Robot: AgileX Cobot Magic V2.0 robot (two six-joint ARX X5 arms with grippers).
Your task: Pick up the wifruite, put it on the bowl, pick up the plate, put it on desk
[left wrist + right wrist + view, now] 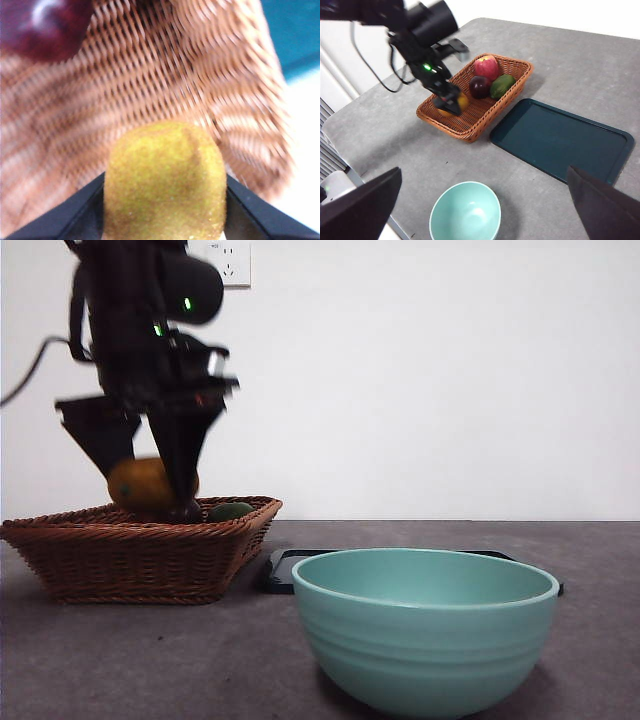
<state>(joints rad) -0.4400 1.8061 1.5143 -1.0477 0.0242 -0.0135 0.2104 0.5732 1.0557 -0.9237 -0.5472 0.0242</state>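
Note:
The wifruite (140, 483), round and orange-brown, is held between the black jaws of my left gripper (150, 495), low over the wicker basket (140, 555). In the left wrist view the wifruite (165, 177) fills the gap of that left gripper (165, 187), with basket weave behind it. The mint-green bowl (425, 640) stands near the front on the desk (120, 660). Behind it lies the plate (285, 568), a flat dark teal tray (560, 140). My right gripper (482, 202) hangs open, high over the bowl (465, 212).
The basket (475, 112) also holds a red apple (487, 65), a dark red fruit (480, 86) and a green fruit (501, 86). The desk's edge (350, 150) runs close to the basket and bowl. A wall socket (230, 260) is behind.

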